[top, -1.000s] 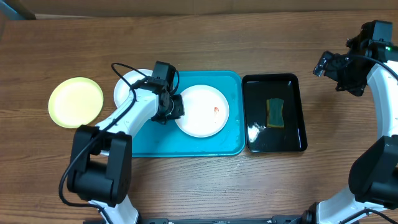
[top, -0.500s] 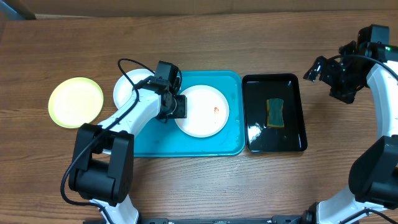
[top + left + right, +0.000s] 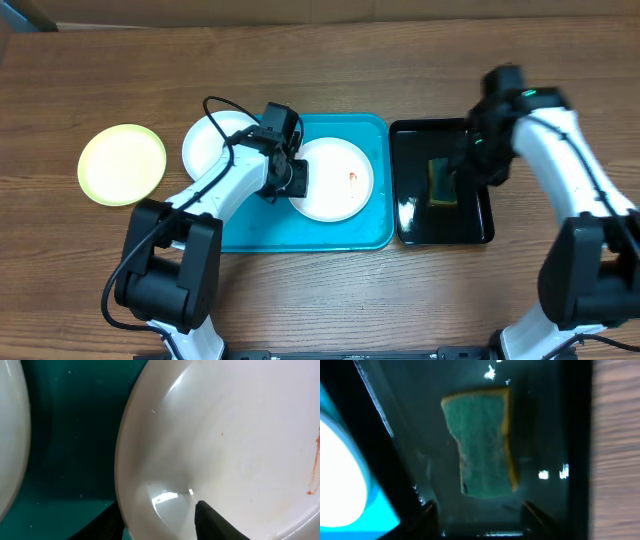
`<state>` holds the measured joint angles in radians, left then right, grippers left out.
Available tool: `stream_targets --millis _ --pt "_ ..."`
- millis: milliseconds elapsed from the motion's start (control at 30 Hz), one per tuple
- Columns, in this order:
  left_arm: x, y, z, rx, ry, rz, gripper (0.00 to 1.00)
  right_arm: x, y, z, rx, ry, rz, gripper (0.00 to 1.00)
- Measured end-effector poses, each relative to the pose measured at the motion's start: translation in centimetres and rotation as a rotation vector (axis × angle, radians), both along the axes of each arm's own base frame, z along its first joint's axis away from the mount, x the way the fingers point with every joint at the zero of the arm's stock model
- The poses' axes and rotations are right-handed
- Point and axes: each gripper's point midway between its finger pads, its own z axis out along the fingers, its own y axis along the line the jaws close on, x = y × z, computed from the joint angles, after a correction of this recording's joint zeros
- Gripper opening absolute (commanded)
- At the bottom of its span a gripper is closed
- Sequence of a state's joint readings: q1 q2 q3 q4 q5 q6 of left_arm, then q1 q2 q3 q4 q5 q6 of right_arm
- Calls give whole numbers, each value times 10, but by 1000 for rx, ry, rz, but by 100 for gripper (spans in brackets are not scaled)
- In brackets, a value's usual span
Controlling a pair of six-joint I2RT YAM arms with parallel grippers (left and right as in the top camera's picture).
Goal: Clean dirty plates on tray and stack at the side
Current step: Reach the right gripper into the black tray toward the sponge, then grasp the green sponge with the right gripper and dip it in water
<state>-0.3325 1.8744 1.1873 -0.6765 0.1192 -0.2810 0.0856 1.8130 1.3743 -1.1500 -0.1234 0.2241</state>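
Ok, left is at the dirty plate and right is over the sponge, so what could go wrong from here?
1. The left hand's fingers stand apart around the rim of the white plate, so the plate may tilt or slip back onto the tray if lifted.
2. The black tray glistens as if wet. The sponge could slide away from the open right hand as it closes.

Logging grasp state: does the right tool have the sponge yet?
No, in the right wrist view the sponge lies flat in the black tray, with the right tool's fingers spread clear of it.
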Motion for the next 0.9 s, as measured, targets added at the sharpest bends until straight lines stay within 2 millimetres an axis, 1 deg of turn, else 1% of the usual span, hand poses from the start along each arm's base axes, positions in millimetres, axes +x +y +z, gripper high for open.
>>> stream_targets --millis 33,100,133,367,433,500,567,667,733,767,800,867,900 --pt "0 -1 0 0 1 -2 47 -2 3 -7 -18 -1 10 27" --pt "0 -1 0 0 0 -2 47 -6 6 -22 -62 -10 41 10" --pt "0 -1 0 0 0 -2 47 -7 7 -28 -77 -14 48 4" --pt "0 -1 0 0 0 -2 49 -15 0 -70 -122 -62 32 4" --pt "0 -1 0 0 0 -2 49 -15 0 -72 -116 -86 29 7" --pt "0 -1 0 0 0 -2 49 -16 1 -71 -110 -87 27 12" --pt "0 -1 0 0 0 -2 49 -19 2 -67 -104 -64 28 14" --pt "0 -1 0 0 0 -2 49 -22 4 -53 -97 -15 30 16" --pt "0 -1 0 0 0 -2 50 -9 7 -35 -86 -37 30 16" --pt "0 -1 0 0 0 -2 50 -1 9 -26 -80 -55 29 14" --pt "0 -1 0 0 0 -2 50 20 13 -7 -68 -121 27 4" --pt "0 -1 0 0 0 -2 51 32 15 3 -60 -164 20 4" --pt "0 -1 0 0 0 -2 51 33 15 4 -59 -170 24 4"
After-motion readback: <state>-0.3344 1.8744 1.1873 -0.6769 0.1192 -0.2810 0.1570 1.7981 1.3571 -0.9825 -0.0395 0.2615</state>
